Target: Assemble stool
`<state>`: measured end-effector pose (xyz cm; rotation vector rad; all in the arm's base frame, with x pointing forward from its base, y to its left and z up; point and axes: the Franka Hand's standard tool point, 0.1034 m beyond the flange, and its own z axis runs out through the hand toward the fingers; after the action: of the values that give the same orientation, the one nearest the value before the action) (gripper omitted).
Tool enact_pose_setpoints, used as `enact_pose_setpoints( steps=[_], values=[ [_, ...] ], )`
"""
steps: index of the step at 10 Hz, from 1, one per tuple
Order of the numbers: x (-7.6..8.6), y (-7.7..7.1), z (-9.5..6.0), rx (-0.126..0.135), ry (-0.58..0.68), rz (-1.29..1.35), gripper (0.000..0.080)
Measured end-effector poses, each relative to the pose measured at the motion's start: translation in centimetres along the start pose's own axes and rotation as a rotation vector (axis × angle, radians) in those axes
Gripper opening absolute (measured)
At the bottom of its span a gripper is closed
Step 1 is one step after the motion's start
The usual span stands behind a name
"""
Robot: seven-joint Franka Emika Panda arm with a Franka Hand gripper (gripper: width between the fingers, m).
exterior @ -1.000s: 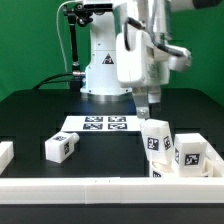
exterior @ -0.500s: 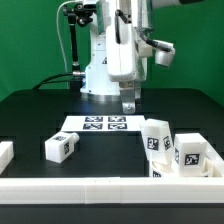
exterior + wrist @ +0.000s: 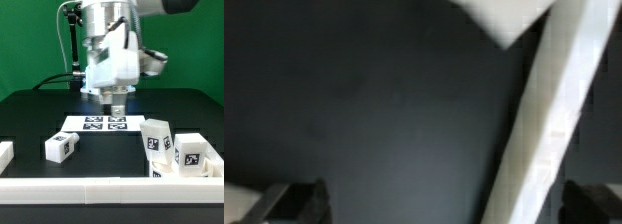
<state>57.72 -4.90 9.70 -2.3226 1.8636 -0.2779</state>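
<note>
Two-finger gripper [image 3: 116,106] spread wide, empty, above marker board [image 3: 100,124]. Likely step: fetch white blocky tagged plastic leg [image 3: 60,147]; needs jaws straddling it.

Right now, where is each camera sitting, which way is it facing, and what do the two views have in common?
Exterior view: off the arm, in front of the black table and slightly above it, facing the arm across the white rail, stool legs and marker board; the arm and gripper show.
Wrist view: on the wrist, looking down past the open gripper at the table and a blurred white strip I cannot identify; only the fingertips show.
Shared: the gripper and the black table.
</note>
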Motion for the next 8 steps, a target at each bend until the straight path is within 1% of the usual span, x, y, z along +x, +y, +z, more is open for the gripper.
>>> enact_pose_setpoints(
  steps=[1,2,4,6,8],
  values=[
    [2.1,0.8,0.0,0.01,0.011,0.018,0.0648],
    [2.9,0.9,-0.1,0.028,0.01,0.056,0.0648],
    [2.7,0.9,0.0,0.025,0.01,-0.001,0.0648],
    [3.0,1.0,0.1,0.014,0.031,-0.229,0.0648],
    [3.8,1.6,1.0,-0.022,0.076,-0.521,0.0648]
  ],
)
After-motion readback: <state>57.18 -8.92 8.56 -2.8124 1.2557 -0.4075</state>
